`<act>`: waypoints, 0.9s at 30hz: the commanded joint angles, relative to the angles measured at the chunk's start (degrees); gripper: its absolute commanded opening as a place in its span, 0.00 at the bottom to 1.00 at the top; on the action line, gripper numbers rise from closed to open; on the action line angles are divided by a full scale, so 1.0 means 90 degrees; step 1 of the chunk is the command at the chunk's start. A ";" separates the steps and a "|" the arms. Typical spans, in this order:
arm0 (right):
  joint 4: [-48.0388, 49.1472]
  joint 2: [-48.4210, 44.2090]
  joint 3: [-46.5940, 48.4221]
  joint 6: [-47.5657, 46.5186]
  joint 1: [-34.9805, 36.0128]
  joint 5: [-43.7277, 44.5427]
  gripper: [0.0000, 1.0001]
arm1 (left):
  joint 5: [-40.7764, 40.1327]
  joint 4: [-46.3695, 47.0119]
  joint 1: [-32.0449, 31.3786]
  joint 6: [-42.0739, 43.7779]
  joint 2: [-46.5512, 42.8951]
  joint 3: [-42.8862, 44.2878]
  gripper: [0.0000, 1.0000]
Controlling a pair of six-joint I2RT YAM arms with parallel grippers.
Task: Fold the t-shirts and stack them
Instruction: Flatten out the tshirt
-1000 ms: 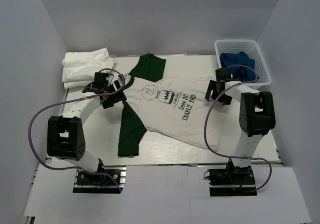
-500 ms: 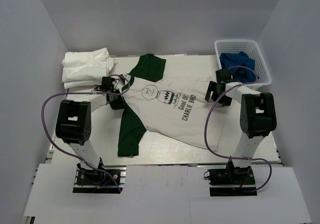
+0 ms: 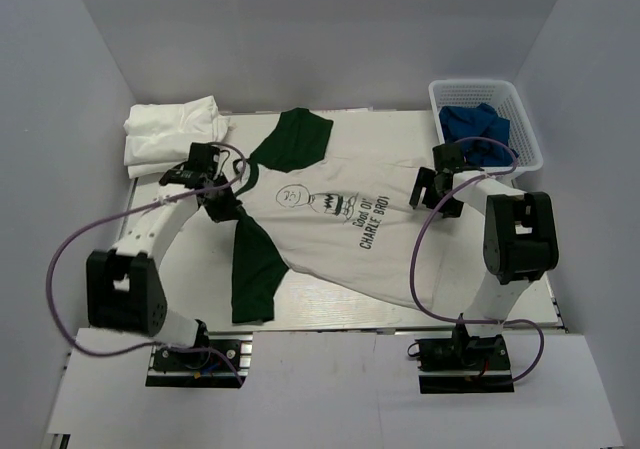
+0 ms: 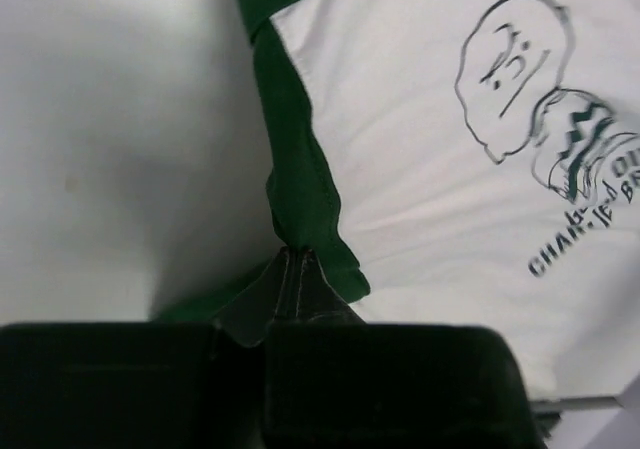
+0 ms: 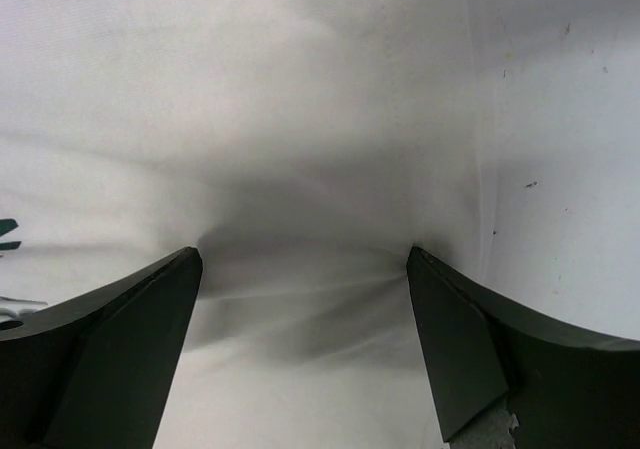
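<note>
Top external: white table [image 3: 330, 309], grey walls [image 3: 330, 39]

Printed tee [image 3: 340, 224] spread print-up across table [image 3: 330, 314] centre, collar toward left edge, hem toward right edge. One green sleeve [image 3: 297, 135] points at far edge, other [image 3: 252, 277] at near edge.

I note left gripper [image 3: 226, 209] closed, raised at collar beside near sleeve, cloth puckered toward it. Right gripper [image 3: 437, 201] spread wide, low over hem.

Folded white tees [image 3: 172, 134] stacked at far left corner. White basket [image 3: 437, 91] at far right corner, blue cloth [image 3: 478, 124] inside.
</note>
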 commanded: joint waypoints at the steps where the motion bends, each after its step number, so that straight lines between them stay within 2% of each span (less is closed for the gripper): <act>1: -0.0123 -0.0143 -0.0196 0.0057 -0.0007 -0.0122 0.89 | -0.0151 -0.1689 -0.0021 -0.0667 -0.1004 -0.0297 0.00; 5: -0.0289 0.0022 -0.0118 0.0106 0.0003 -0.0064 0.89 | -0.0091 -0.2792 -0.0021 -0.1098 -0.1746 -0.1311 0.00; 7: -0.0425 0.0120 -0.0011 0.0106 0.0002 -0.0015 0.89 | 0.0073 -0.2970 -0.0021 -0.1167 -0.2050 -0.1596 0.02; 8: -0.0455 0.0169 0.0019 0.0087 -0.0007 0.0034 0.89 | 0.0162 -0.2971 -0.0021 -0.1041 -0.2050 -0.1781 0.16; 9: -0.0475 0.0218 0.0039 0.0096 0.0002 0.0034 0.89 | 0.0162 -0.2971 -0.0021 -0.0943 -0.2108 -0.1783 0.49; 10: -0.0533 0.0228 0.0106 0.0096 0.0003 0.0063 0.89 | 0.0162 -0.3048 -0.0021 -0.0942 -0.2022 -0.1841 0.98; 13: -0.0563 0.0141 0.0117 0.0096 0.0003 0.0180 0.89 | -0.0013 -0.2786 -0.0021 -0.0854 -0.1671 -0.1502 1.00; 17: -0.0456 0.0004 0.0117 -0.0010 0.0003 0.0083 0.89 | -0.0150 -0.1821 0.0116 -0.0562 -0.1134 -0.0654 1.00; 21: -0.0124 -0.0211 0.0088 -0.0478 0.0129 -0.0170 0.89 | -0.0325 -0.0737 0.0116 -0.0240 0.0066 0.0354 1.00; 25: 0.0247 -0.0475 -0.0029 -0.0684 0.0198 -0.0229 0.90 | -0.0326 -0.0452 0.0010 0.0345 0.2113 0.1855 1.00; 27: 0.0209 -0.0417 0.0058 -0.0772 0.0198 -0.0191 0.90 | -0.0065 -0.0393 -0.0050 0.0522 0.2712 0.2471 1.00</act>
